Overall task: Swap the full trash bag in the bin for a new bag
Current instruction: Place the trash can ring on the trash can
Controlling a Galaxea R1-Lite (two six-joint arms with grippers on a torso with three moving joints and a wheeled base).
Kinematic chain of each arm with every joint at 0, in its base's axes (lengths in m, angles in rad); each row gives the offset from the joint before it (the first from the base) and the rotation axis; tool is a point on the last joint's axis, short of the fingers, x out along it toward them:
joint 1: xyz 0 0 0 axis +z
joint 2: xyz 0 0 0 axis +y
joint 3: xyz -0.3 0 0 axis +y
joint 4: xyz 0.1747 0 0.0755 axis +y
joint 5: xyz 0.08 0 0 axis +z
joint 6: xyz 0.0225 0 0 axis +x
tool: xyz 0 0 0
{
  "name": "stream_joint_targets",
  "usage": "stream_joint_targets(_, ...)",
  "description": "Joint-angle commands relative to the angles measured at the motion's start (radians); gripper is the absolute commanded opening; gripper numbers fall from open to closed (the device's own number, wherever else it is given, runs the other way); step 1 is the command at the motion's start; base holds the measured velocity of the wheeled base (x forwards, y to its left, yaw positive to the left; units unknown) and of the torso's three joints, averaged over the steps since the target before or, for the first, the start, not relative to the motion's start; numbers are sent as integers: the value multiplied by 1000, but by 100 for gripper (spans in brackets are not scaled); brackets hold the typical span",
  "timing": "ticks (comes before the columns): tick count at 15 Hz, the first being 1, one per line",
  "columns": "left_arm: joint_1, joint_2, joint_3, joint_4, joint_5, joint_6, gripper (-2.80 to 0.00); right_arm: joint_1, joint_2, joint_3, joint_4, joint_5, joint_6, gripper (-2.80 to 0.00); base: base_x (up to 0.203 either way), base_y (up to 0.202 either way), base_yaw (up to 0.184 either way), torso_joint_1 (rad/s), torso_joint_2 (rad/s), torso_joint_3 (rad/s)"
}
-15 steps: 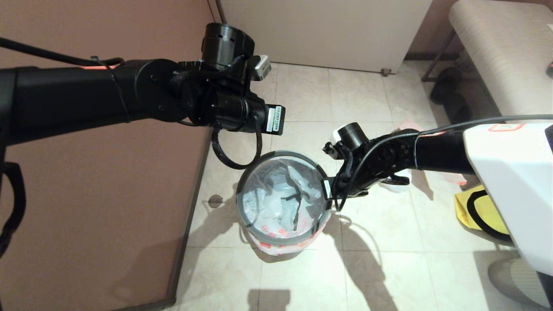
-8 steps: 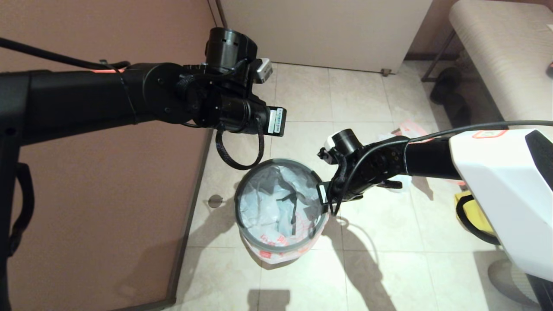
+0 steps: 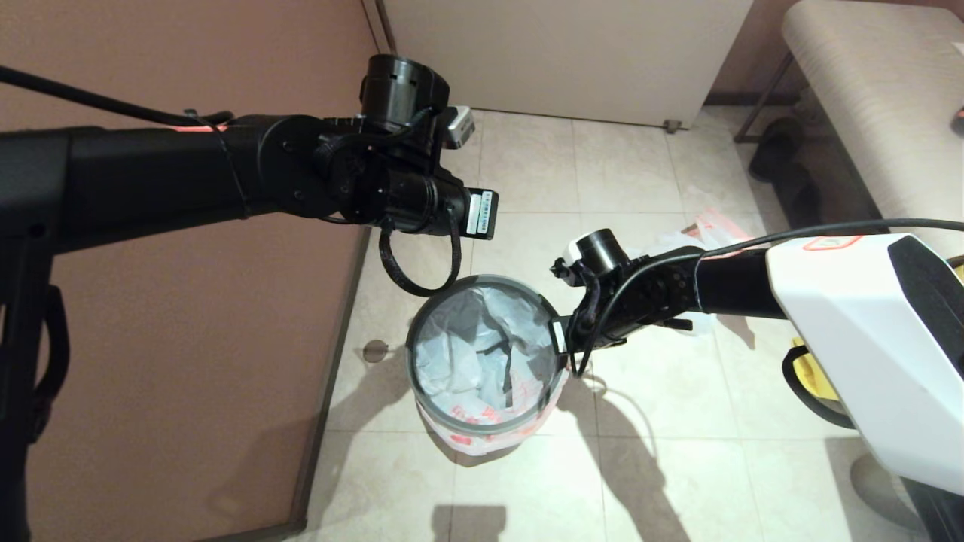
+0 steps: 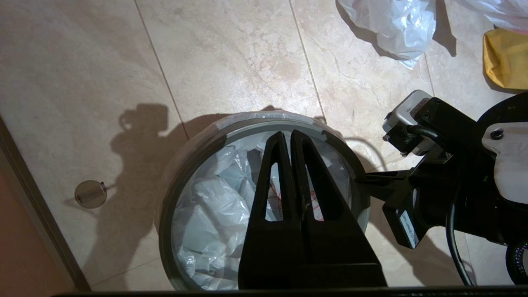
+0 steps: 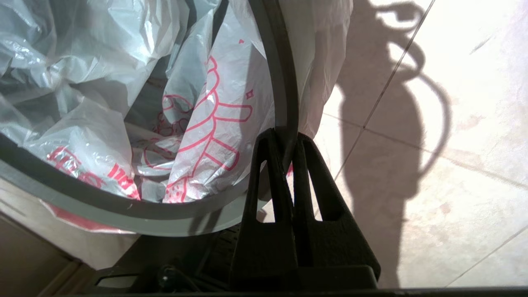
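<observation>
A thin white plastic bag with orange-red cartoon print is already lining the small round light-coloured bin with its grey ring rim at the head view's centre, its edge folded over the outside. The right gripper is pinching that rim with jaws nearly closed; the left gripper is hovering above, closed and empty. A crumpled white plastic bag is lying apart at the left wrist view's upper right, so little seems left.

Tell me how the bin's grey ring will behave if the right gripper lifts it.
Likely stiff: the grey ring keeps its round shape while the right gripper pinches it. Probably light, being thin. The new bag tucked under it looks floppy and may drag up with it.
</observation>
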Motion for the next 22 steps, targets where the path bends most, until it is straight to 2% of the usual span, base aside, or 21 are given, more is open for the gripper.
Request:
stream_joint_targets(1,7,9,-3,1,1,1,-280,0,27,1,3,-5,-15,-280,0,0,0,0,0,0)
stream_joint_targets(6,27,47,-3,-48,3,13,-280,14,46,1,-26,-23,-48,-280,0,0,0,0,0,0)
stream_joint_targets(9,60,71,-2,-43,5,87,-280,26,15,3,-24,-50,-49,-280,0,0,0,0,0,0)
stream_joint_targets(10,74,84,-2,-36,16,126,-280,29,9,4,-20,-53,-49,-280,0,0,0,0,0,0)
stream_joint_targets(14,78,136,-3,7,142,219,-280,36,23,4,-26,-53,-48,-280,0,0,0,0,0,0)
stream_joint_targets(16,77,148,-3,29,143,227,-280,34,30,4,-28,-55,-49,-280,0,0,0,0,0,0)
stream_joint_targets(17,82,161,-4,50,154,261,-280,32,37,4,-31,-56,-49,-280,0,0,0,0,0,0)
stream_joint_targets(18,89,176,-3,62,177,301,-280,29,43,4,-37,-56,-51,-280,0,0,0,0,0,0)
stream_joint_targets(20,91,193,-3,86,219,315,-280,21,54,4,-74,-56,-51,-280,0,0,0,0,0,0)
stream_joint_targets(22,90,187,-11,201,224,334,-280,19,73,3,-100,-56,-51,-280,0,0,0,0,0,0)
